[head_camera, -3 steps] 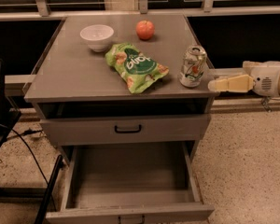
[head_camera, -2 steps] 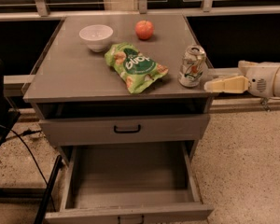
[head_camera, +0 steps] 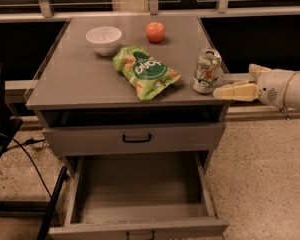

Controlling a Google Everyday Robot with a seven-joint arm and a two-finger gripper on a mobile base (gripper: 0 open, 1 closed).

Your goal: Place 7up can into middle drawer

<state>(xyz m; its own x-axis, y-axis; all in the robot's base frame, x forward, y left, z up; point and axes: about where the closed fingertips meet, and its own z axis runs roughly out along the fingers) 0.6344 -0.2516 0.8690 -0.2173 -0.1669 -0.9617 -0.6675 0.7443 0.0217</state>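
The 7up can stands upright near the right edge of the grey cabinet top. My gripper is just to the right of the can, at its height and a short gap away, open and empty, with the lower finger pointing at the can's base. The middle drawer is pulled out below the cabinet front, showing a bare grey floor, with nothing in it.
A green crisp bag lies mid-top, left of the can. A white bowl and a red apple sit at the back. A shut drawer front with a black handle is above the open drawer. Black cables and a stand are at left.
My gripper has moved a little to the left, closer to the can. The can and the other objects have not moved.
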